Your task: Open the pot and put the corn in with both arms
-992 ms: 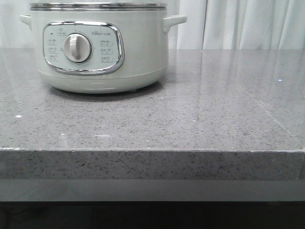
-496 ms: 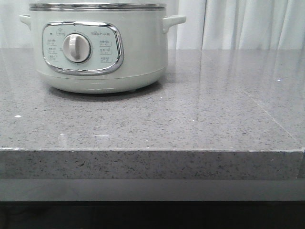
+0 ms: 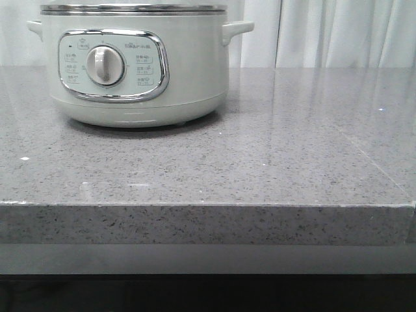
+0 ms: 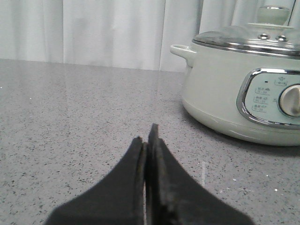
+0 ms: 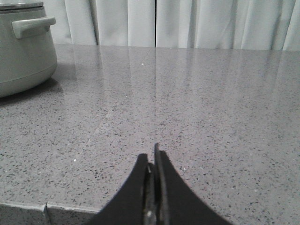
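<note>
The pale grey-green pot (image 3: 133,65) stands at the back left of the counter, its dial and chrome panel facing me. In the left wrist view the pot (image 4: 220,93) carries a glass lid (image 4: 243,40) with a knob on top. In the right wrist view only the pot's side and one handle (image 5: 33,26) show. My left gripper (image 4: 146,136) is shut and empty, low over the counter beside the pot. My right gripper (image 5: 151,157) is shut and empty, near the counter's front edge. Neither gripper shows in the front view. The corn is out of view.
The grey speckled stone counter (image 3: 273,149) has a front edge (image 3: 208,207) close to the camera. White curtains (image 3: 338,32) hang behind it. A seam in the counter edge shows in the right wrist view (image 5: 47,206).
</note>
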